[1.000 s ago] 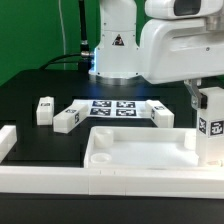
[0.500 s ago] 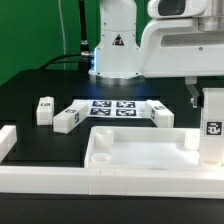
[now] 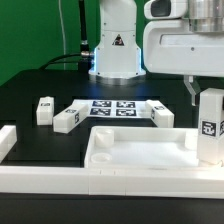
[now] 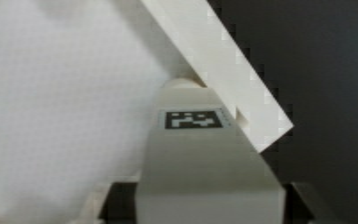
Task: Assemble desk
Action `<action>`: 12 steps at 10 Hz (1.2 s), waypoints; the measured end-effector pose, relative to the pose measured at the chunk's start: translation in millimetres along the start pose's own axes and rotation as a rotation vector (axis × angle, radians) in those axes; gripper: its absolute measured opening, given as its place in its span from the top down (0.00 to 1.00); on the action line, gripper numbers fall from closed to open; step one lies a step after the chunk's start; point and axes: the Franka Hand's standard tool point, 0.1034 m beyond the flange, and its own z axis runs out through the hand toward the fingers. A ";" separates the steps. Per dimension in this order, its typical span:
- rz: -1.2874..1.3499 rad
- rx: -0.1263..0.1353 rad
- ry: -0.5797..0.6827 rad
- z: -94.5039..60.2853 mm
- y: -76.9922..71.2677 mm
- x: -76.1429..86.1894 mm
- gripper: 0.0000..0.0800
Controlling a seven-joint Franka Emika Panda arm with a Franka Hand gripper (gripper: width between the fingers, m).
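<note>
While the gripper (image 4: pixel 206 205) clamps it, the leg (image 3: pixel 211 125) stands lengthwise vertical.

- Arm (image 3: pixel 112 30): a glossy white, rounded column.
- Black triangular warning sticker (image 3: pixel 116 42) on its front.
- Blue glow at its base (image 3: pixel 99 68).
- Black cables (image 3: pixel 82 40) on the exterior view's left.
- Boxy white hand housing (image 3: pixel 180 45); the gripper (image 4: pixel 208 200) has black fingers.

The white tray-like tabletop (image 3: pixel 140 152) lies flat with its rims up, while behind it on the black surface (image 3: pixel 25 95) lie a first leg (image 3: pixel 44 109), a second leg (image 3: pixel 66 119) just beside it and a third leg (image 3: pixel 162 114) well apart, and the fourth leg (image 3: pixel 210 125) stands upright at the tabletop's corner on the exterior view's right.
</note>
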 end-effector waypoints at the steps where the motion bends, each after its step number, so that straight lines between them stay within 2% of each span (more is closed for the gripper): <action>1: 0.078 0.001 -0.001 0.1 -0.1 -0.2 0.64; 3: 0.093 0.001 -0.001 0.0 0.1 0.2 0.64; 4: 0.060 0.001 -0.001 0.3 0.0 0.0 0.54; 5: 0.060 0.001 -0.001 0.4 -0.2 -0.3 0.54; 6: 0.029 -0.002 0.001 0.4 -0.1 -0.3 0.31; 7: -0.113 -0.012 0.008 0.0 -0.6 -0.9 0.23; 12: -0.503 -0.009 0.010 -0.9 -2.9 -0.6 0.19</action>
